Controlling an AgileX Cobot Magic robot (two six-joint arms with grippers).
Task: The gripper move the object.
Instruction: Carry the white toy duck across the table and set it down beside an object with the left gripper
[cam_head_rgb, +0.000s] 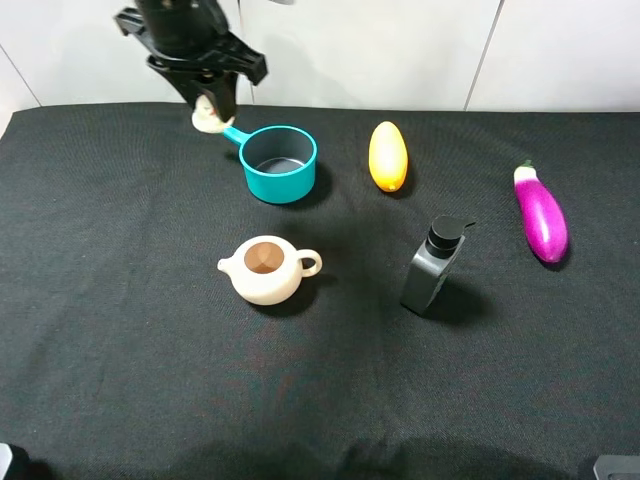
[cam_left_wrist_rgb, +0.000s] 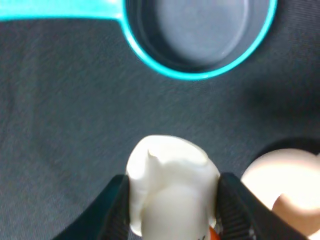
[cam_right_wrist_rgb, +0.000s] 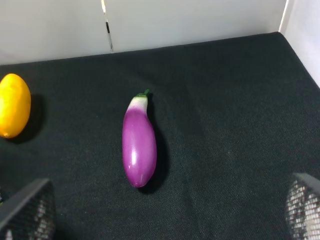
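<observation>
The black left gripper with its dark fingers is pinching a small cream-white rounded lump, shaped like a garlic bulb. The lump's lower part is running out of the left wrist picture, and something orange is peeking out beneath it, too small to identify. In the high view the arm is covering the lump's top and is itself being cut off by the frame edge. The lump is being held well above the cloth, left of centre in the scene, by the handle tip of a teal round saucepan. It is not touching the handle.

The right gripper is standing spread wide, only its two mesh-textured tips showing at the picture's corners, near a glossy purple eggplant. A yellow oval fruit is partly cropped there.

A black woven cloth is covering the whole surface, also carrying a beige teapot with an open top and a brown inside and a dark grey pump bottle. White wall panels are closing off the back.
</observation>
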